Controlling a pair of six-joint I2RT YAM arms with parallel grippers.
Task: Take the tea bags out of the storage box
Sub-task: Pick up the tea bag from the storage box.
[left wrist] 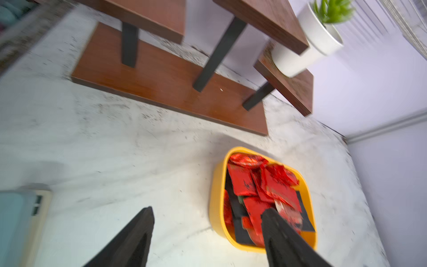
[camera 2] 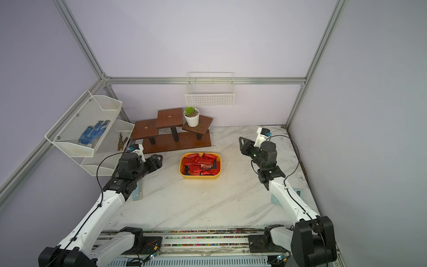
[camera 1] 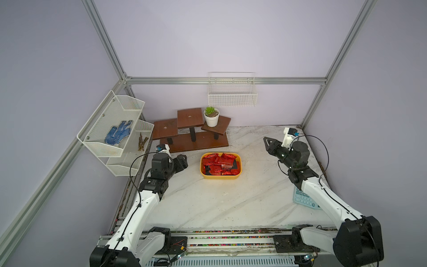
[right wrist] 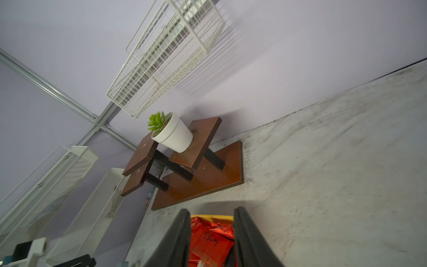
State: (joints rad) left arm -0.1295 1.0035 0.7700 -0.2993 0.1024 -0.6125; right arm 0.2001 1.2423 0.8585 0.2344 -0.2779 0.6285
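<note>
The yellow storage box [camera 1: 220, 177] [camera 2: 200, 178] sits mid-table, filled with red foil tea bags [camera 1: 219, 163] [camera 2: 199, 164] and a few black sachets. My left gripper [camera 1: 184, 160] [camera 2: 159, 159] hovers just left of the box. In the left wrist view it [left wrist: 208, 210] stands open with bare table between its fingers, and the box [left wrist: 216, 203] lies beside one finger. My right gripper [camera 1: 265, 139] [camera 2: 240, 139] is raised to the right of the box. In the right wrist view it [right wrist: 212, 210] has a narrower gap that holds nothing; tea bags [right wrist: 210, 238] show through it far below.
A brown tiered wooden stand [camera 1: 191, 136] with a white potted plant [camera 1: 211, 118] stands behind the box. A white wire basket [camera 1: 232, 98] hangs on the back wall, a mesh shelf [camera 1: 115, 129] on the left. A pale blue calculator [camera 1: 305, 200] lies under the right arm.
</note>
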